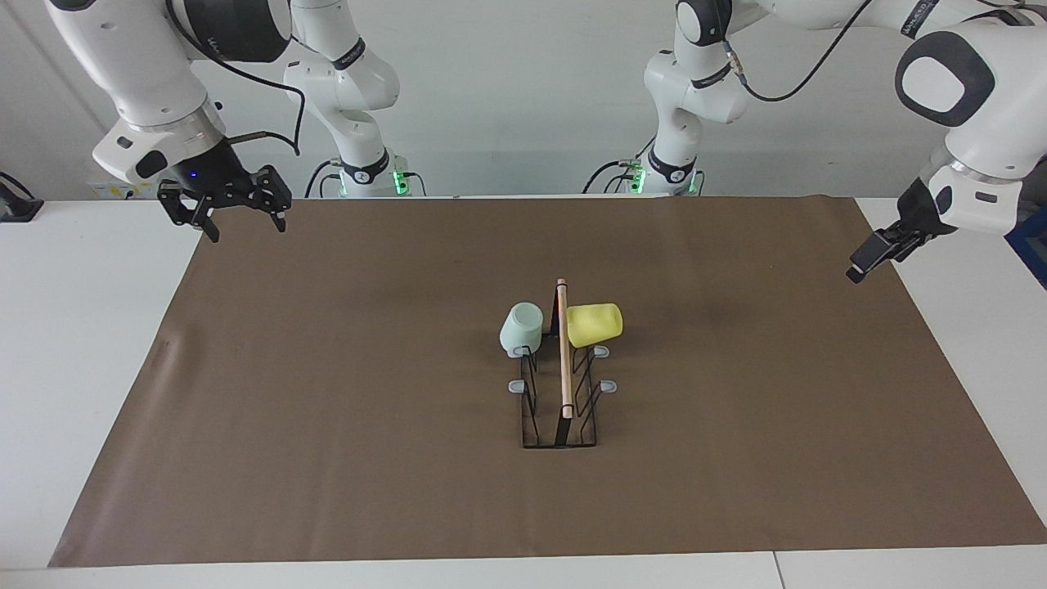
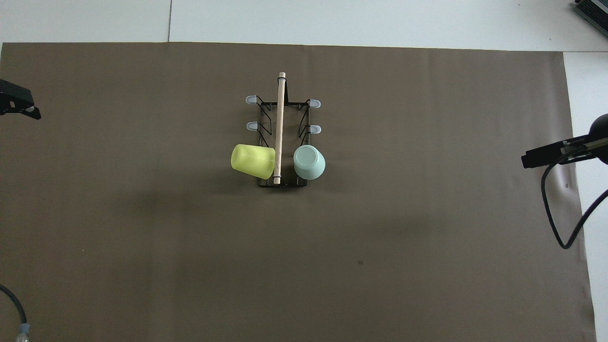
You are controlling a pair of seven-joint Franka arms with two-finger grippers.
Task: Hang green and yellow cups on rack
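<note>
Both cups hang on the rack (image 1: 561, 384).
Its rod runs toward and away from the robots; yellow cup (image 1: 595, 324) lies sideways, green cup (image 1: 521, 328) base-up. Right gripper (image 1: 243, 222) and left gripper (image 1: 860, 264) hover open, empty.

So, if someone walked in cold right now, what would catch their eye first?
The two bright cups at mid-table: the yellow cup and the green cup hang on the rack, either side of its wooden rod, on the prongs nearest the robots. Next, both arms stand wide apart and empty: the left gripper over the mat's edge at its own end, the right gripper, open, over the mat's side at its end.
</note>
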